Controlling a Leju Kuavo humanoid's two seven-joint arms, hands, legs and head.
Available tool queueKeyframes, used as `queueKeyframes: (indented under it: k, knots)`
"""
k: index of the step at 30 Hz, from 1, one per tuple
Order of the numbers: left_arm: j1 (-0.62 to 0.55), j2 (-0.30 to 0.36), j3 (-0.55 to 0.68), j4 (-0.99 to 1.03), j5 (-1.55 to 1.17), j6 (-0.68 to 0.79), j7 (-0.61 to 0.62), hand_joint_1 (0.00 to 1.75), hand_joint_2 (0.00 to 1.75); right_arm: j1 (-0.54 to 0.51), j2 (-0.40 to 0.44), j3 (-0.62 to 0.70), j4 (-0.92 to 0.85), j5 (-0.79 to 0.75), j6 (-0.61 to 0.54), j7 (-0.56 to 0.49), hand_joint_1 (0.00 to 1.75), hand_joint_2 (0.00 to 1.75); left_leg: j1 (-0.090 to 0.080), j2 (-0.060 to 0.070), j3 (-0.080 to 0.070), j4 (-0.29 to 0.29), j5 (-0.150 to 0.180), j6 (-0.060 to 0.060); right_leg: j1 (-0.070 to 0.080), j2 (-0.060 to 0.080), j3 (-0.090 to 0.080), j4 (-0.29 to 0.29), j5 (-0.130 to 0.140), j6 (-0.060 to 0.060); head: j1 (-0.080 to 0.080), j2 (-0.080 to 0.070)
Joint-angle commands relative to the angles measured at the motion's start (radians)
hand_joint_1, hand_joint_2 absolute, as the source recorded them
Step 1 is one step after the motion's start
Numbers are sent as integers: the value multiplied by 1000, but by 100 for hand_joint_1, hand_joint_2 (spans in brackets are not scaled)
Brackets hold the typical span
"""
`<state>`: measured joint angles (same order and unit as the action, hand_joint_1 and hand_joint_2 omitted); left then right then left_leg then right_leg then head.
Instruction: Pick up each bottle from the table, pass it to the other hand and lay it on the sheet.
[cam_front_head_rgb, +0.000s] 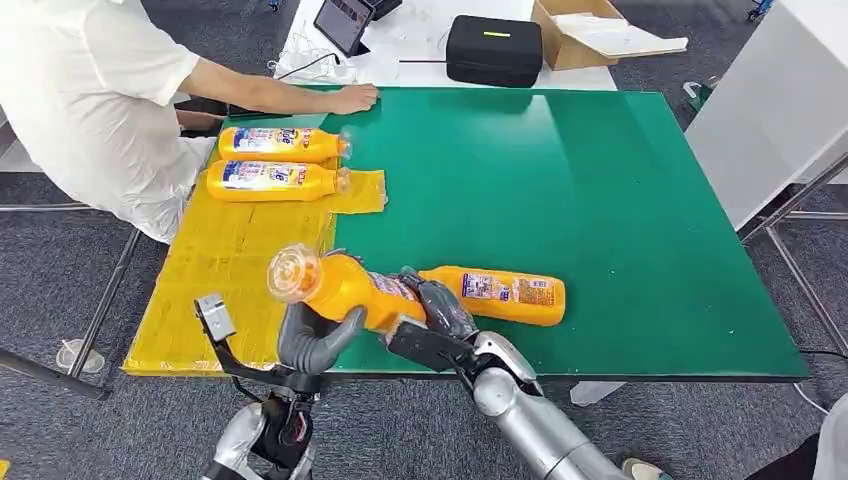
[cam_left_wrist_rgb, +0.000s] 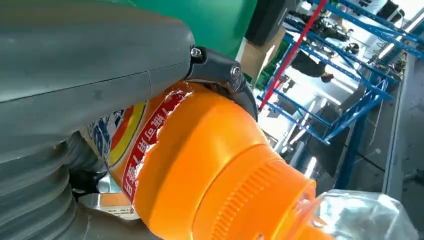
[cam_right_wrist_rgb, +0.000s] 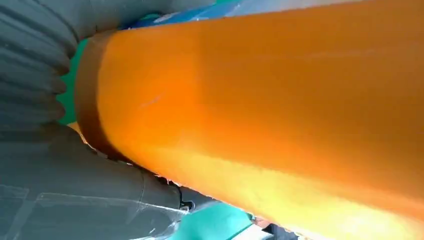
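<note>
At lower centre, both hands, left hand (cam_front_head_rgb: 315, 338) and right hand (cam_front_head_rgb: 436, 305), clasp one glossy orange bottle (cam_front_head_rgb: 345, 284) with a clear ribbed cap, their fingers partly hiding its label.

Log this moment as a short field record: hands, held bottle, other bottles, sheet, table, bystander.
left hand: grips the held bottle near its neck, from below
right hand: grips the same bottle at its body
held bottle: orange, clear cap toward the camera, raised over the table's near edge
bottles on sheet: two, lying side by side, far bottle, near bottle
bottle on table: lying on its side on the green surface, off the sheet
yellow sheet: covers the table's left part
green table
person: at far left, a hand resting on the table
</note>
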<state>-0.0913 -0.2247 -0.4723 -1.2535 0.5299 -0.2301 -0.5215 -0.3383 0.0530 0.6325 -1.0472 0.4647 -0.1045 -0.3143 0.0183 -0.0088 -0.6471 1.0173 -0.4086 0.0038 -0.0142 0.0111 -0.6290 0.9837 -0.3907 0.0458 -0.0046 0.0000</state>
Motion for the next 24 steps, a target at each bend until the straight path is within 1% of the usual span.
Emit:
queueKeyframes:
  k: [1, 2, 3, 4, 5, 6, 7, 8, 11, 12, 13, 14, 15, 16, 17, 18, 19, 20, 22, 23, 24]
  knots:
    - [-3, 19, -41, -39, -51, 103, -13, 175, 175, 12, 45, -23, -14, 19, -97, 5, 0, 0, 0, 2, 6, 0, -3, 1, 0, 0, 6, 1, -2, -2, 0, 0]
    - [3, 22, -36, -56, -79, 138, -23, 175, 175, 24, 46, -31, -25, 34, -131, 7, 0, 0, 0, 2, 4, 0, -2, 1, 0, 0, 3, 0, -1, -2, 1, 0]
    - [10, 24, -26, -75, -108, 179, -37, 175, 175, 38, 43, -37, -39, 59, -173, 7, 0, 0, 0, 2, 5, 0, -3, 1, 0, 0, 5, 1, -2, -2, 0, 0]
    - [19, 24, -5, -95, -133, 230, -40, 175, 175, 59, 36, -52, -57, 98, -237, 14, 0, 0, 0, 1, 4, -1, -1, 0, 0, 0, 3, 0, -1, -2, 0, 0]
    - [29, 26, 16, -119, -137, 256, -44, 175, 175, 78, 30, -64, -69, 127, -283, 17, 0, 0, 0, 1, 2, 0, -1, 0, 1, 0, 2, 0, -1, -1, 0, 0]
    - [38, 27, 40, -141, -126, 269, -38, 175, 175, 94, 21, -78, -82, 147, -313, 20, 0, 0, 0, 0, 5, -1, -2, 0, 1, -2, 4, 0, -2, -2, 0, 0]
    - [52, 28, 75, -175, -114, 289, -33, 175, 175, 114, 12, -96, -90, 167, -344, 27, 0, 0, 0, -1, 3, -1, -1, 0, 1, -2, 2, -1, -1, -1, 0, 0]
    - [57, 33, 86, -193, -113, 290, -20, 175, 175, 123, 7, -104, -96, 168, -340, 26, 0, 0, 0, -1, 6, -1, -2, 1, 1, -3, 5, 0, -3, -2, 0, 0]
    - [59, 34, 90, -198, -112, 288, -15, 175, 175, 125, 6, -107, -96, 170, -339, 23, 0, 0, 0, 0, 1, -1, -1, 0, 0, 0, 1, -1, -1, -1, 0, 0]
    - [61, 30, 88, -196, -112, 288, -15, 175, 175, 123, 9, -108, -96, 170, -338, 24, 0, 0, 0, 2, 9, 0, -4, 1, 1, 0, 8, 0, -4, -3, 0, 0]
    - [63, 23, 100, -196, -109, 302, -19, 175, 175, 125, 11, -112, -94, 176, -347, 27, 0, 0, 0, 0, 4, 0, -2, 1, 0, -1, 3, 0, -2, -2, 0, 0]
    - [69, 19, 116, -210, -113, 323, -31, 175, 175, 135, 11, -124, -98, 181, -349, 27, 0, 0, 0, 0, 6, 0, -3, 1, 0, -1, 6, 0, -3, -2, 0, 0]
    - [73, 17, 135, -230, -115, 345, -34, 175, 175, 147, 9, -134, -102, 197, -366, 28, 0, 0, 0, 0, 4, 0, -2, 1, 0, -1, 4, 0, -2, -2, 0, 0]
    - [86, -7, 161, -257, -129, 367, -41, 175, 175, 159, 6, -143, -105, 199, -359, 27, 0, 0, 0, 0, 3, -1, -1, 1, 0, -1, 3, -1, -2, -2, 0, 0]
    - [90, -15, 172, -274, -142, 388, -42, 175, 175, 173, 9, -154, -112, 189, -356, 21, 0, 0, 0, 0, 1, 0, -1, 0, 0, -1, 1, -1, -1, -1, 0, 0]
    - [96, -21, 181, -294, -158, 415, -41, 175, 175, 185, 11, -161, -113, 182, -344, 14, 0, 0, 0, 0, 3, 0, -2, 1, 0, -2, 3, 0, -2, -2, 0, 0]
    - [89, -10, 176, -291, -170, 429, -38, 175, 175, 187, 13, -159, -111, 182, -339, 9, 0, 0, 1, -1, 1, 0, -1, 0, 1, -2, 1, 0, -1, -1, 0, 0]
    - [81, 5, 168, -280, -171, 433, -38, 175, 175, 189, 17, -159, -112, 179, -340, 2, 0, 0, 0, -1, 4, 0, -2, 1, 1, -2, 4, 0, -3, -2, 0, 0]
    - [80, 14, 163, -268, -200, 460, -67, 175, 175, 199, 20, -158, -120, 184, -348, -7, 0, 0, 0, -1, 2, -1, -1, 0, 0, -2, 2, -1, -1, -1, 1, 0]
    - [84, 16, 157, -270, -228, 478, -86, 175, 175, 206, 18, -157, -127, 190, -359, -8, 0, 0, 0, 0, 5, -1, -2, 1, 1, -2, 5, -1, -3, -2, 0, 0]
    - [95, 9, 152, -286, -324, 552, -136, 175, 175, 223, 13, -163, -147, 192, -379, -13, 0, 0, 0, 0, 3, -1, -2, 1, 0, -1, 3, 0, -2, -2, 0, 0]
